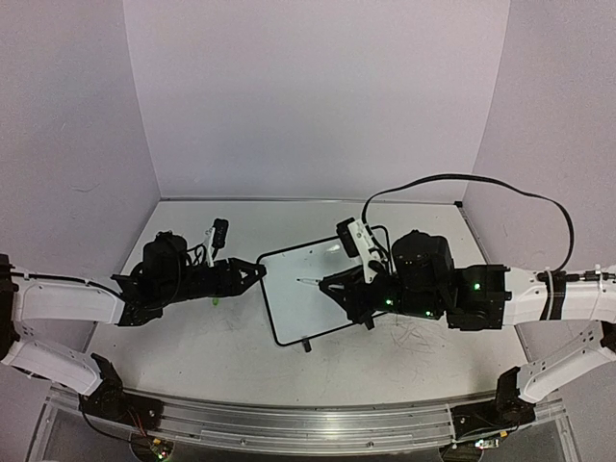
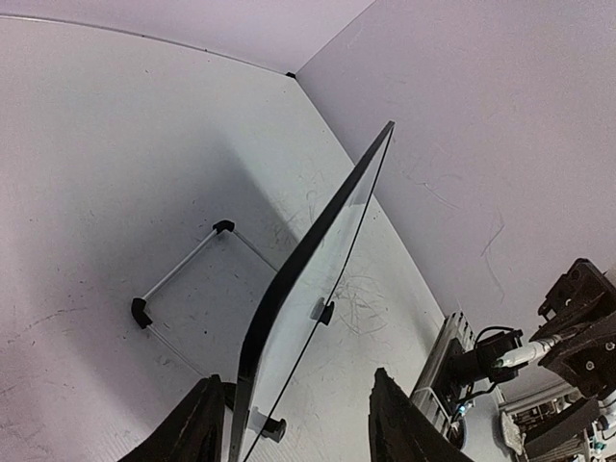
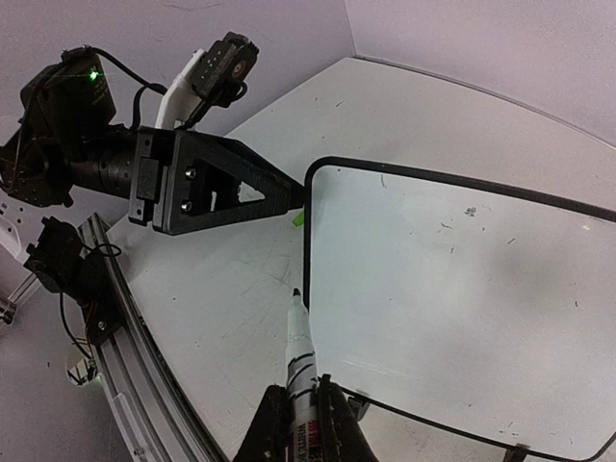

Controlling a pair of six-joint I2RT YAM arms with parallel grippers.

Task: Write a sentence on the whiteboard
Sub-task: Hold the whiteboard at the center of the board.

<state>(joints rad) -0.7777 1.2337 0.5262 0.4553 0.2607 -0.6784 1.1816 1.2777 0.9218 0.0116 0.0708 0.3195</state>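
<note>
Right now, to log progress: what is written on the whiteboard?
Nothing legible: the whiteboard shows only faint specks, no writing. The marker in the right gripper points near its left edge. From above, the right arm covers its right side.

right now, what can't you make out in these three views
left wrist: whether the left gripper clamps the black-framed white whiteboard; bottom edge cuts off the contact.
right wrist: label on the white black-tipped marker; right gripper covers most of it.
top external: whether the marker tip touches the board; too small.
</note>
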